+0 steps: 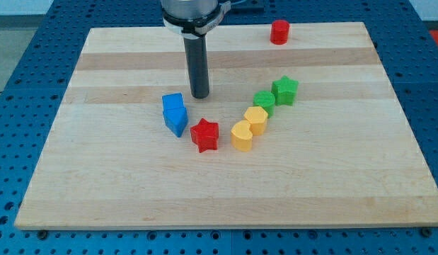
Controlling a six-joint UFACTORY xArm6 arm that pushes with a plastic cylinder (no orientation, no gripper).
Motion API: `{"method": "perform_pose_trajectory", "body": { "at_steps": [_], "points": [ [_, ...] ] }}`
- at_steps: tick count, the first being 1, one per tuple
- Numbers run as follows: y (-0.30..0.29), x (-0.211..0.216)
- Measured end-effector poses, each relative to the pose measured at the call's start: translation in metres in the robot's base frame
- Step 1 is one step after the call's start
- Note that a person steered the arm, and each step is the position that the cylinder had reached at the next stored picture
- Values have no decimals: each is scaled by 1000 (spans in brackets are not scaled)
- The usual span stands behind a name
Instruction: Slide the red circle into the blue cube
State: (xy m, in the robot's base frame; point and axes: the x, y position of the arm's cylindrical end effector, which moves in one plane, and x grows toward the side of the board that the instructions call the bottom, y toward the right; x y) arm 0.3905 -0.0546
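The red circle (279, 32) stands near the view's top edge of the board, right of centre. The blue cube (173, 103) sits left of centre, touching a second blue block (177, 121) just below it. My tip (200, 95) rests on the board just right of the blue cube and a little above it, with a small gap between them. The red circle is far to the tip's upper right.
A red star (204, 134) lies below the tip. Two yellow blocks (256, 118) (241, 135) and two green blocks (264, 100) (284, 90) form a diagonal line right of centre. The wooden board (332, 184) ends at a blue perforated table.
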Motion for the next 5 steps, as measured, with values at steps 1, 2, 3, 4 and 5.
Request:
{"method": "perform_pose_trajectory", "body": {
  "at_steps": [1,2,3,4,5],
  "points": [
    [-18,9],
    [-29,19],
    [-29,20],
    [-8,11],
    [21,-37]
  ]
}}
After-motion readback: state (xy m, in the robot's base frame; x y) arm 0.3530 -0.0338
